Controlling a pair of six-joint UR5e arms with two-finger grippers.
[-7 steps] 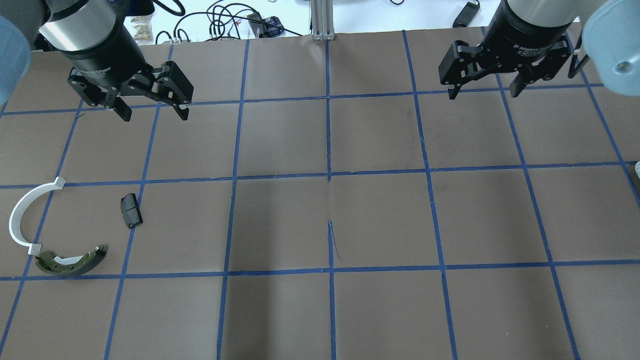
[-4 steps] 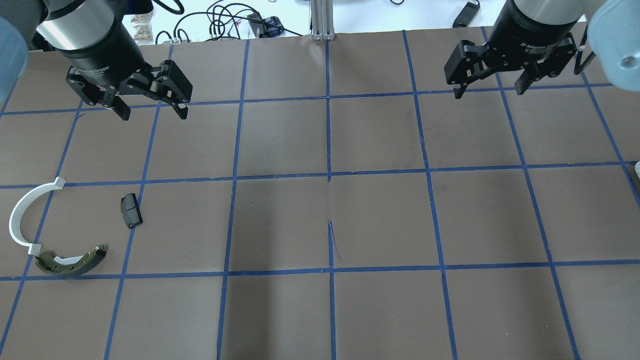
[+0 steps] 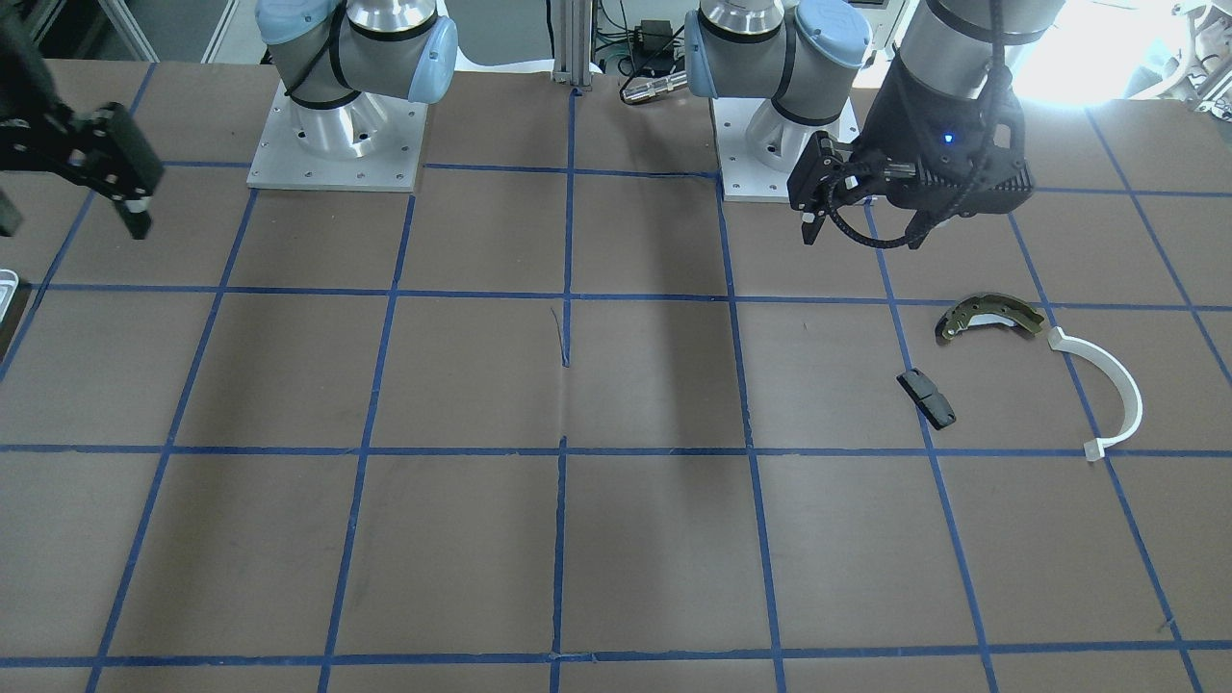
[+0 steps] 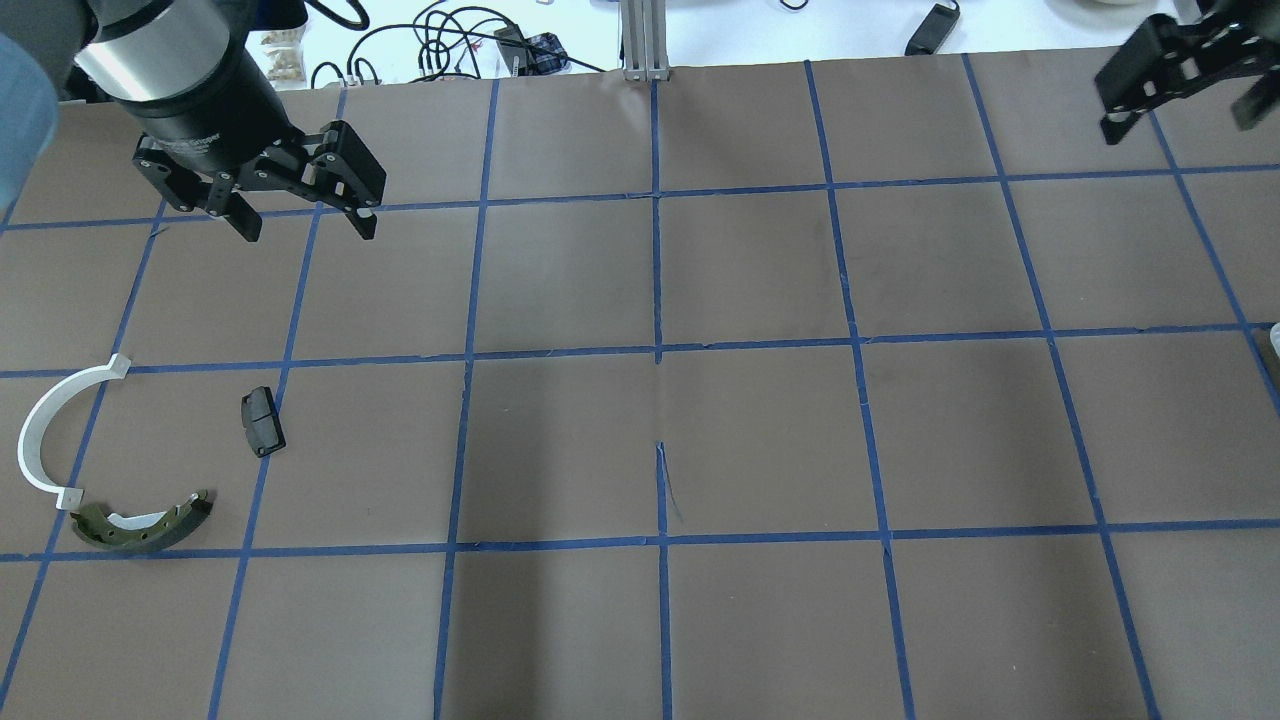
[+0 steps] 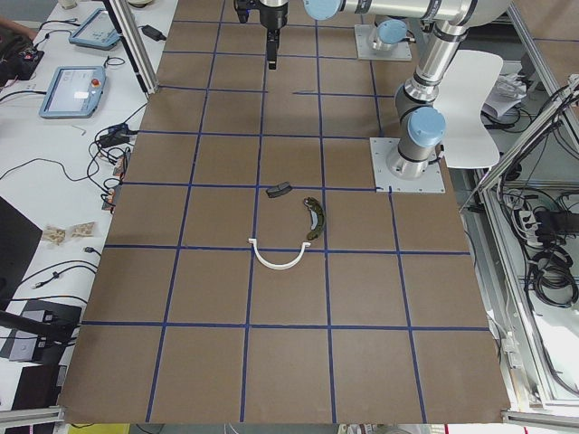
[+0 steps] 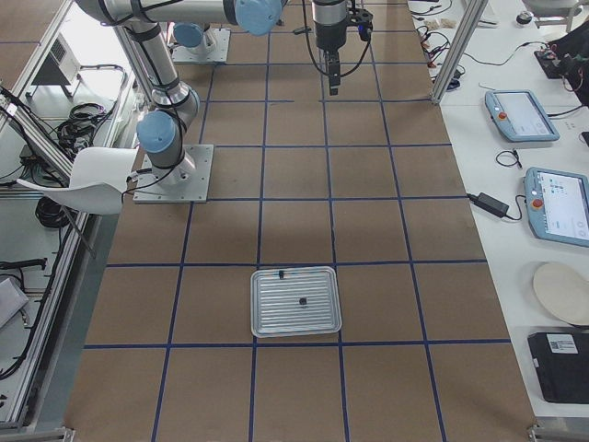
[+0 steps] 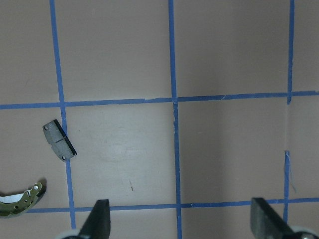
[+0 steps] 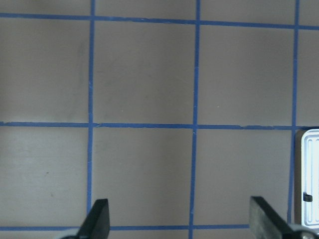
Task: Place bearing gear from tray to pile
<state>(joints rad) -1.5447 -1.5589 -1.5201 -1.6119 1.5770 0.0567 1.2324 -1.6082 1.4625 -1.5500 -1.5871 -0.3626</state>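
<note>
**Overhead view.** The left gripper (image 4: 307,230) hung at the upper left of the frame. Its two fingers were spread wide and held nothing. The left wrist view showed only the taped table (image 4: 760,440) between the fingers (image 7: 99,221).

The right gripper (image 4: 1180,120) sat in the upper right corner, partly cut off by the frame edge. It was likewise splayed and empty, and its wrist view showed bare grid squares between the fingertips (image 8: 98,219).

**The pile.** The pile (image 3: 991,306) lay at the lower left of the overhead frame. It had three parts:
- a white plastic arc (image 4: 33,430), opening toward the frame's right;
- an olive brake shoe (image 4: 140,535) just below the arc, with one end near the arc's lower tab;
- a small black block (image 4: 262,421), lying apart to the right of both, on a blue tape line.

**Exterior right view.** The tray (image 6: 317,322), pale and ribbed, lay flat at the lower centre of the frame, well apart from both grippers. Two small dark parts rested on it, one near the middle (image 6: 301,301) and one near the upper rim (image 6: 280,273). They were too small to tell which was the bearing gear. In the right wrist view only the tray's rounded edge showed, at the right margin.
</note>
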